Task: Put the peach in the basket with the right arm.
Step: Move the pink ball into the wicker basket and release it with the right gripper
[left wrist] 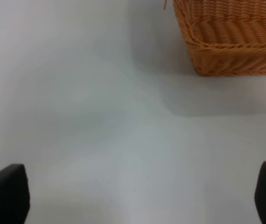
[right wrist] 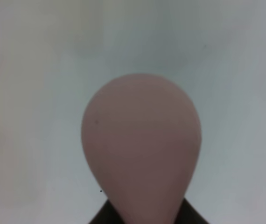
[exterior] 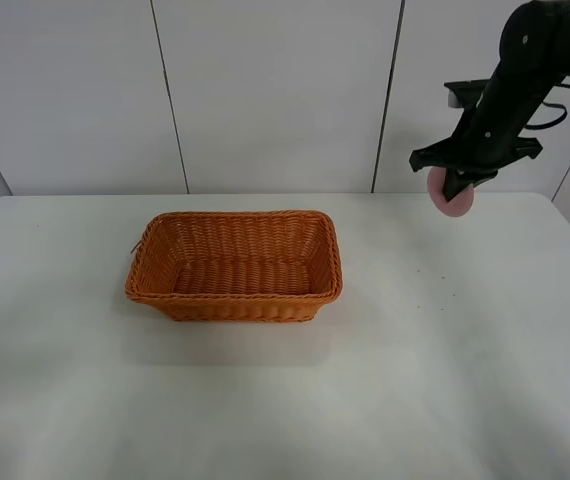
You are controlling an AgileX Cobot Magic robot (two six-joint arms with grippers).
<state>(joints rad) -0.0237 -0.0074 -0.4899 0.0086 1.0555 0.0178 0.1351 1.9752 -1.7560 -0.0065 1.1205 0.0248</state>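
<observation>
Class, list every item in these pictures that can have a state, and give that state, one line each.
Peach: gripped, lifted off the table, right of the basket.
Basket: upright on the table, nothing inside.
Right claw: shut on the peach.
Left claw: open, holding nothing.

The exterior high view is bright and evenly lit by soft light from above, and it is sharp throughout. The white counter (exterior: 445,380) is nearly washed out, without hard glare. The basket (exterior: 233,265) throws only a faint, soft-edged grey shadow on its camera side. The left wrist view is softer: the weave is slightly blurred, a broad diffuse shadow lies beside the basket, and the fingers (left wrist: 4,193) of the left tool (left wrist: 137,193) are dark smudges at the picture's corners. In the right wrist view the peach (right wrist: 142,140) is close, out of focus and shaded to a dull greyish pink.
</observation>
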